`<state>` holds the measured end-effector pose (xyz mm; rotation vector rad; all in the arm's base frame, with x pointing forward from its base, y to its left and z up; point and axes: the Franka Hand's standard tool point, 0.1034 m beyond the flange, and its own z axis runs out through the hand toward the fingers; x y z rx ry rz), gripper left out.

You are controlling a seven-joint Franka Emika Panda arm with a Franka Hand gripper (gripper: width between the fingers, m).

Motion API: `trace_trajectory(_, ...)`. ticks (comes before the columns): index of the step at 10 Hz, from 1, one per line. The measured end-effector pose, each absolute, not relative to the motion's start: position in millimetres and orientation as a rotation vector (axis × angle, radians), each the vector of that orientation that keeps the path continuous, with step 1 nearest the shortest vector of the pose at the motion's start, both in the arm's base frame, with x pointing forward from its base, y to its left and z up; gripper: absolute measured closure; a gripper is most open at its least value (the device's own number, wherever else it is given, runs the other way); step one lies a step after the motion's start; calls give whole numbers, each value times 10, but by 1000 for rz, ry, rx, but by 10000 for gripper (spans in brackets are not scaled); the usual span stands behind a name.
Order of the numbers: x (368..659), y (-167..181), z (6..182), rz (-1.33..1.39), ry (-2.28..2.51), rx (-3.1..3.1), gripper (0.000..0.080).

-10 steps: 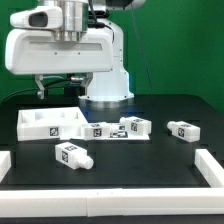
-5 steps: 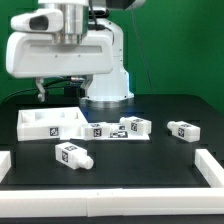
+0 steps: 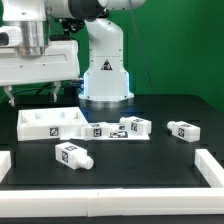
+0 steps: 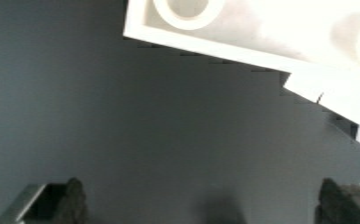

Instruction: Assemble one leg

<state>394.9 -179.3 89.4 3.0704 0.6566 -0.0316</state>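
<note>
Several white legs with marker tags lie on the black table. One leg [image 3: 72,154] lies apart at the front left, and another leg [image 3: 183,130] lies on the exterior view's right. Two more legs [image 3: 135,126] [image 3: 97,129] lie beside the white tray-like panel [image 3: 40,127]. My gripper [image 3: 31,96] hangs above bare table beside the panel, open and empty. In the wrist view the gripper [image 4: 203,200] shows only dark table between its wide-apart fingertips [image 4: 61,198]. The panel's edge [image 4: 248,40] with a round hole shows beyond them.
White border bars lie along the front [image 3: 110,192], the left [image 3: 4,163] and the right [image 3: 211,165] of the table. The robot base [image 3: 106,75] stands behind the parts at the centre back.
The gripper and wrist have swung toward the exterior view's left, uncovering the robot base. The legs and the panel have not moved.
</note>
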Motion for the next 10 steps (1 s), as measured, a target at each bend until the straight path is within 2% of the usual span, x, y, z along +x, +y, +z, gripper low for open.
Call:
trace_trajectory(2, 3937, -1803, 887, -34, 652, 3072, 150)
trace_trajectory(3, 3802, -1926, 807, -22, 585, 3074, 150)
trace_trajectory(4, 3499, -2087, 629, -52, 487, 3083, 150)
trace_trajectory(5, 3316, -2166, 475, -104, 425, 3101, 150)
trace_trajectory(6, 3280, -2250, 399, -77, 443, 3071, 150)
trace_trajectory(10, 3263, -2306, 390, -43, 476, 3045, 150)
